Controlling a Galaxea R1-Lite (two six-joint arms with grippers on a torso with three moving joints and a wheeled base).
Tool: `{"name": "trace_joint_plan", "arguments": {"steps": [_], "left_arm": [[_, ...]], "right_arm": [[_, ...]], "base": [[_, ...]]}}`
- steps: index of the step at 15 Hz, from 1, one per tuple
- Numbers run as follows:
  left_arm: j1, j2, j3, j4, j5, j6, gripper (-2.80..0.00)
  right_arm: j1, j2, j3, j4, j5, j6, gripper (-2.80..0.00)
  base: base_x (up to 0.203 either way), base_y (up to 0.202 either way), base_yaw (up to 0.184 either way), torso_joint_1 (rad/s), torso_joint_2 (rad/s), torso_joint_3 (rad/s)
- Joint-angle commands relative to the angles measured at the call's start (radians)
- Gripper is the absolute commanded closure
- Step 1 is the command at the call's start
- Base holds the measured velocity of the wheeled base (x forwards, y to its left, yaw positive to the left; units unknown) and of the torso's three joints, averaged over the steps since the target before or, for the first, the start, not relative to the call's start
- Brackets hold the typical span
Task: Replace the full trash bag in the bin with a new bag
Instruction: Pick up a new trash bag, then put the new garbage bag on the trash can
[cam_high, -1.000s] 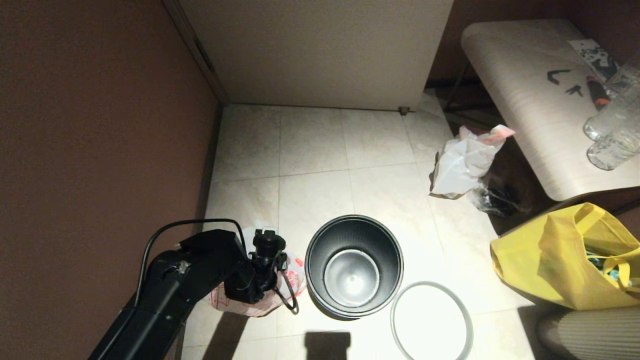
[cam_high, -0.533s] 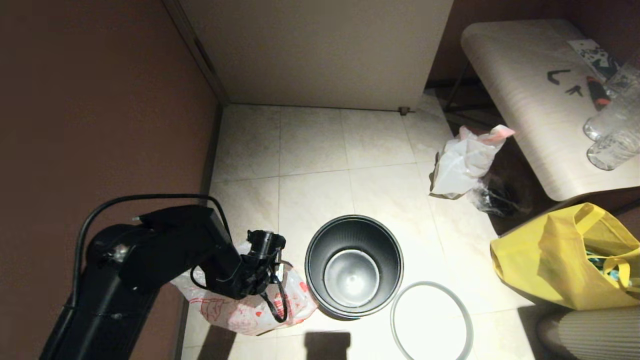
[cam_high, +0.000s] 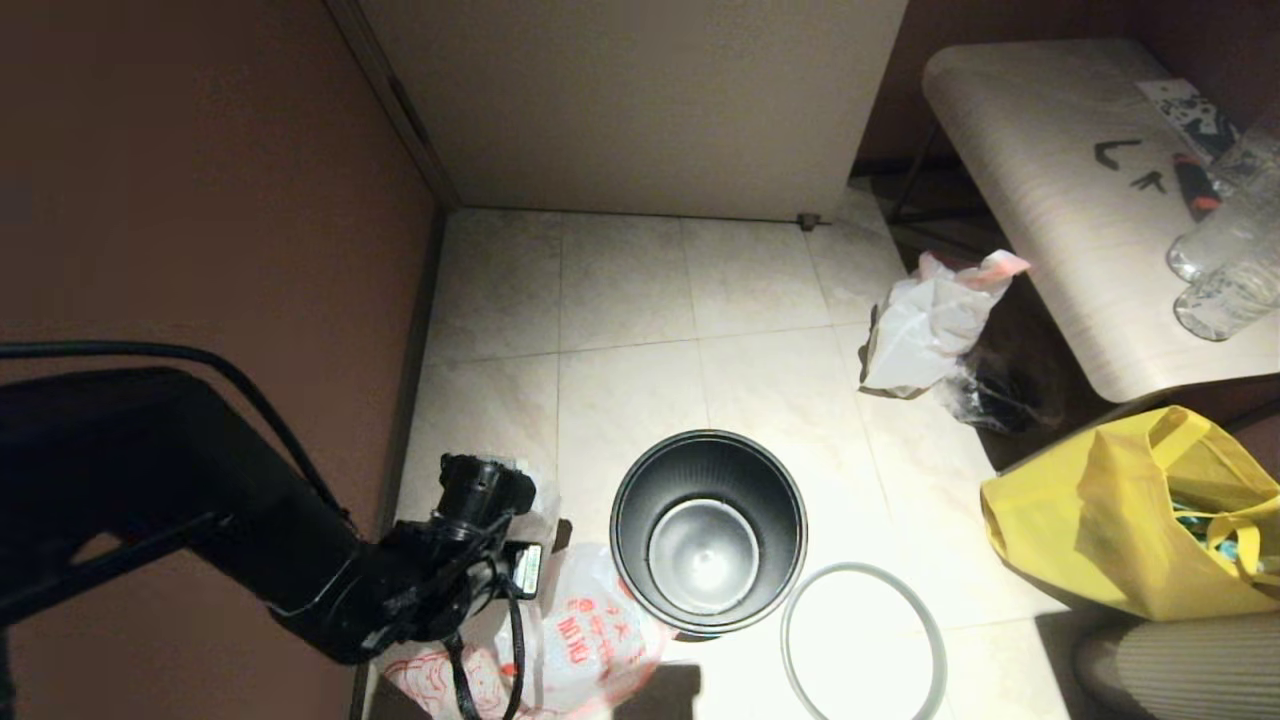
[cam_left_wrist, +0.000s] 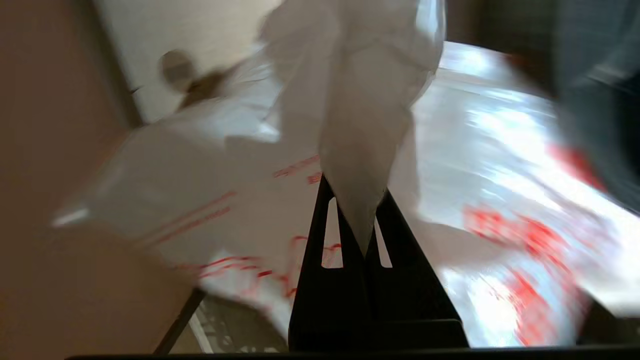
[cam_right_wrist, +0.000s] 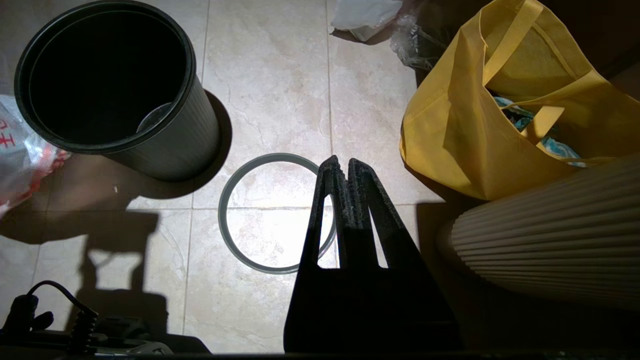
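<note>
Since the earlier frame, left gripper, pinching new bag, has pulled back w/ it beside bin; right gripper parked, pressed together.

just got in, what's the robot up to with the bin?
It is swapping the bin liner. The left tool is shut on a pinch of the new bag, lifting it up beside the bin. The bin stands unlined, its grey ring lying on the tiles next to it. The full trash bag sits by the table, already out. The right tool is shut on nothing, idle above the ring.
</note>
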Motion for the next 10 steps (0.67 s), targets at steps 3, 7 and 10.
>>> {"name": "trace_joint_plan", "arguments": {"steps": [3,7,10], "left_arm": [[-0.346,-0.295,-0.023,0.284,0.005,-0.046,0.00],[-0.559,-0.388,-0.218,0.636,-0.050,-0.119,0.00],[-0.560,-0.271,-0.329,0.674,-0.071,-0.124,0.00]], "right_arm": [[0.000,0.001,0.000,0.000,0.001,-0.001,0.00],[0.000,0.001,0.000,0.000,0.000,-0.001,0.00],[0.000,0.001,0.000,0.000,0.001,-0.001,0.00]], "base": [[0.000,0.000,0.000,0.000,0.00,0.000],[0.000,0.000,0.000,0.000,0.00,0.000],[0.000,0.000,0.000,0.000,0.00,0.000]]}}
